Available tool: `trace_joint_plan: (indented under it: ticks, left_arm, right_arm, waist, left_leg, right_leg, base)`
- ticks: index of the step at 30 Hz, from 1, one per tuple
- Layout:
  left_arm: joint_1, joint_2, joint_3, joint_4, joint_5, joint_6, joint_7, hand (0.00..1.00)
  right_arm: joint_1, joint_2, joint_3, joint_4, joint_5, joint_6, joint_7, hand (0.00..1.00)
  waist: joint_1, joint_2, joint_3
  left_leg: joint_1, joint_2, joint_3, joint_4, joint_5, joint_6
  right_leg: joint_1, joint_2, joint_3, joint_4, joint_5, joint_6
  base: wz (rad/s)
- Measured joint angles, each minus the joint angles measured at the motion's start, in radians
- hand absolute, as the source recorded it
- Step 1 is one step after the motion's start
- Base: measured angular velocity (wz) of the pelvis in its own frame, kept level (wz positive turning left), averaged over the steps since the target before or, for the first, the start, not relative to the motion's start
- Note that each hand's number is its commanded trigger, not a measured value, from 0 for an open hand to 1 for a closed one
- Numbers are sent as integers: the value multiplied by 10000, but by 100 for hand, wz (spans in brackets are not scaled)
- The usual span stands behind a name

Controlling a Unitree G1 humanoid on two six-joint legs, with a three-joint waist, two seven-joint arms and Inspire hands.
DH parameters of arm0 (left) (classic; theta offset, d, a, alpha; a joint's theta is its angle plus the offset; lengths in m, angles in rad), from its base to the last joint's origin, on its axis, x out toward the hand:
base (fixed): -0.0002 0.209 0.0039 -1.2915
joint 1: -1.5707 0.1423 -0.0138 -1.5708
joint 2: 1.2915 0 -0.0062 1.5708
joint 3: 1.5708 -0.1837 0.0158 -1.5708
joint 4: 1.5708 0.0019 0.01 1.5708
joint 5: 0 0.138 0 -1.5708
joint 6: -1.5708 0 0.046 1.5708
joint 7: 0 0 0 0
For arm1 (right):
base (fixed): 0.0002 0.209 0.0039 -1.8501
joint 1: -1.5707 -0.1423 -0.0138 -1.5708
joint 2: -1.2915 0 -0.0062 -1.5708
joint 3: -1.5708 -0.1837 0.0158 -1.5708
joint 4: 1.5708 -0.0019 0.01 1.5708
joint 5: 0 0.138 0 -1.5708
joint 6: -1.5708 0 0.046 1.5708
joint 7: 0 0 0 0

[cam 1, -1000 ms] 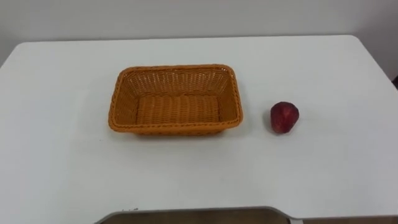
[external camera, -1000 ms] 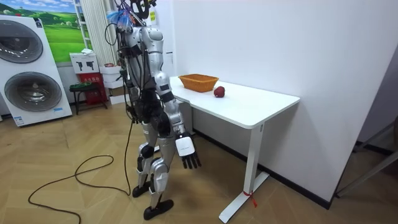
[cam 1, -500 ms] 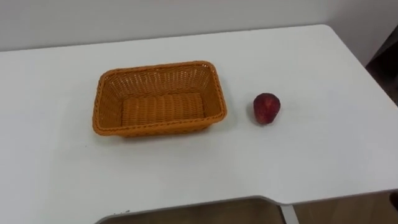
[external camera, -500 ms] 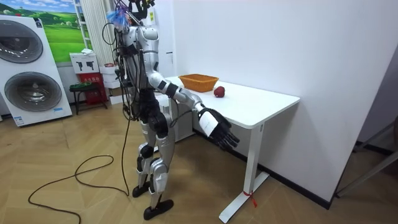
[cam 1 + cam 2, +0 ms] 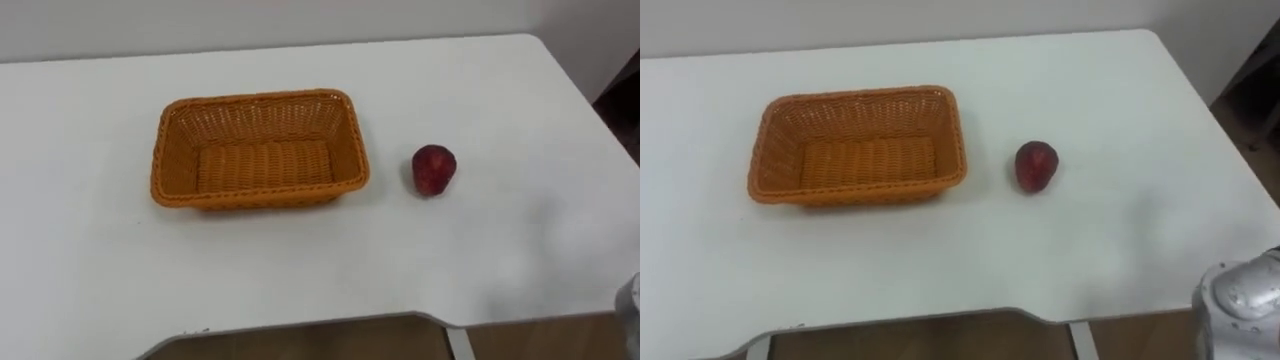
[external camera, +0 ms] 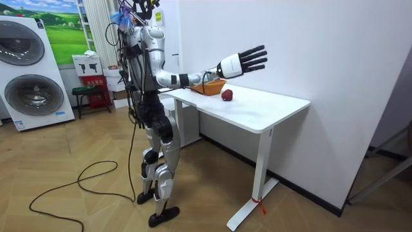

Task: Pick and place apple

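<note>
Apple (image 5: 434, 169): resting on white table (image 5: 300, 270), just right of basket (image 5: 258, 197), clear gap between, not touching; nothing holding it.
Basket: orange wicker, rectangular, flat on table, long side toward robot.
Right hand (image 6: 243, 62): up in air, fingers straight and spread, gripping nothing; in room view higher than basket and toward that view's right of it, clear of apple.
Right arm: stretched forward over table edge, on apple's side of basket.
Robot: standing upright at table's near edge, facing basket.
Washing machine (image 6: 35, 71): well apart from basket, behind robot.
</note>
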Motion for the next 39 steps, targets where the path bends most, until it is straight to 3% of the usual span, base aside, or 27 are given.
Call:
trace_joint_plan:
  ticks: [4, 7, 9, 17, 21, 30, 39]
  left_arm:
    - [6, 10, -355, 4, 12, 4, -21, 0]
    - [4, 21, -347, -9, 24, 28, -219, 0]
    - [6, 24, -347, -52, 23, 42, -252, 0]
    - [3, 29, -350, -372, 23, 47, -438, 0]
    - [3, 49, -348, -379, 20, 46, -464, 0]
    - [21, 53, -354, -204, 88, 48, -803, 0]
    - [-33, 43, -304, -221, 436, 90, -1097, 0]
  right_arm:
    - [-4, 7, 893, 346, -107, 0, 1280, 0]
    - [-6, 2, 1056, 450, -185, 94, 1965, 0]
    - [-6, 2, 1141, 451, -188, 95, 2291, 0]
    - [-6, -12, 1638, 472, -132, 95, 3622, 0]
    - [-10, -11, 1687, 753, -139, 96, 4217, 0]
    - [-301, -5, 1985, 1635, -141, 109, 5451, 0]
    - [-428, -13, 2152, 2143, 19, 225, 6750, 0]
  waist:
    - [133, 122, 9]
    - [223, 321, -94]
    - [242, 343, -108]
    - [298, 35, -132]
    - [305, -35, -49]
    - [352, 59, 15]
    - [556, 173, -64]
  left_leg:
    - [-144, -11, -35, 37, 14, 24]
    - [-247, -38, -23, 21, 56, 50]
    - [-252, -38, -22, -10, 98, 40]
    - [-223, -17, -7, -141, 182, 4]
    - [-105, -23, -10, -151, 182, 5]
    - [-127, -14, -22, -125, 182, 5]
    - [-257, -50, -323, -48, 183, 7]
  right_leg:
    - [-56, -17, -49, -132, 128, 22]
    - [-167, -47, -47, -116, 128, 22]
    - [-210, -44, -48, -107, 128, 22]
    - [-157, -26, -120, -117, 159, -23]
    - [-38, -40, -180, -128, 160, -23]
    - [-38, -35, -202, -118, 160, -23]
    - [-10, -92, -556, -129, 160, -23]
  base:
    - [0]
    - [0]
    - [0]
    - [0]
    - [0]
    - [1]
    - [9]
